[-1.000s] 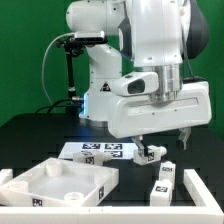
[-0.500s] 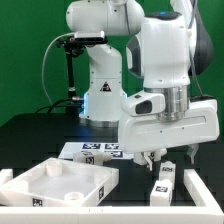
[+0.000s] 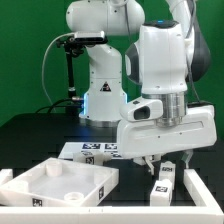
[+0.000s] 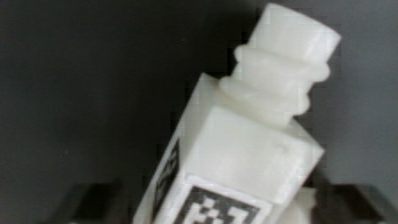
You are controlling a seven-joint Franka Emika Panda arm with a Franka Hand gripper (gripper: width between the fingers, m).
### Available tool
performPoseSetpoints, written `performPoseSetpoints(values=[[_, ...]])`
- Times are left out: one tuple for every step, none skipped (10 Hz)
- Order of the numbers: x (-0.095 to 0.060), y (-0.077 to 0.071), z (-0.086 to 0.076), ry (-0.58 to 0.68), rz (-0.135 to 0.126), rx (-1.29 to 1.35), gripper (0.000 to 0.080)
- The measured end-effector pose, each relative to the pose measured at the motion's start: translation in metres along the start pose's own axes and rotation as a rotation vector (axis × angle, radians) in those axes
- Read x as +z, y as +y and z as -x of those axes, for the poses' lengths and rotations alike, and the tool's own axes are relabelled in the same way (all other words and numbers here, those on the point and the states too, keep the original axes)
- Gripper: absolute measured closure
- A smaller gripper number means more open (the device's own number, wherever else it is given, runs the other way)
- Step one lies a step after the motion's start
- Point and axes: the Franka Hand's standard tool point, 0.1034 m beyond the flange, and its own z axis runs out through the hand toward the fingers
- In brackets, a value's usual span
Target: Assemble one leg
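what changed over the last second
The arm carried the pincer toward the exterior view's right and down, closing over the leg just behind the front-right one; the wrist view shows that leg between the fingers, though a firm grip can't be confirmed. The white panel, the other leg and the marker board stayed put.

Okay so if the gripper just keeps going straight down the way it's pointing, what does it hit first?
Probably the small white plastic leg with its threaded peg, which fills the wrist view directly under the gripper; how far off it is stays unclear.

robotics lab: green backdrop (image 3: 25, 60), marker board (image 3: 95, 151)
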Motion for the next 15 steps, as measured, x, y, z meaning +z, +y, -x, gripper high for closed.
performPoseSetpoints(values=[[0.000,0.000,0.000,0.000,0.000,0.000,0.0394],[0.000,0.000,0.000,0.001,0.000,0.000,0.0521],[0.000,0.000,0.000,0.001,0.000,0.000,0.0521],[-0.001,-0.002,0.002,0.000,0.000,0.017,0.0521],[-0.003,-0.011,0.018,-0.020,0.003,0.083,0.0521],[-0.006,-0.021,0.036,-0.040,0.007,0.115,0.0521],[-0.011,-0.033,0.052,-0.054,0.012,0.158,0.0521],[-0.015,-0.047,0.063,-0.060,0.017,0.178,0.0521],[-0.017,-0.049,0.073,-0.066,0.016,0.185,0.0520],[-0.016,-0.049,0.075,-0.061,0.016,0.190,0.0520],[-0.016,-0.049,0.074,-0.062,0.016,0.189,0.0519],[-0.016,-0.049,0.074,-0.062,0.015,0.188,0.0519],[-0.016,-0.049,0.075,-0.062,0.016,0.188,0.0519],[-0.014,-0.049,0.077,-0.060,0.015,0.196,0.0519],[-0.010,-0.051,0.087,-0.062,0.014,0.203,0.0519]])
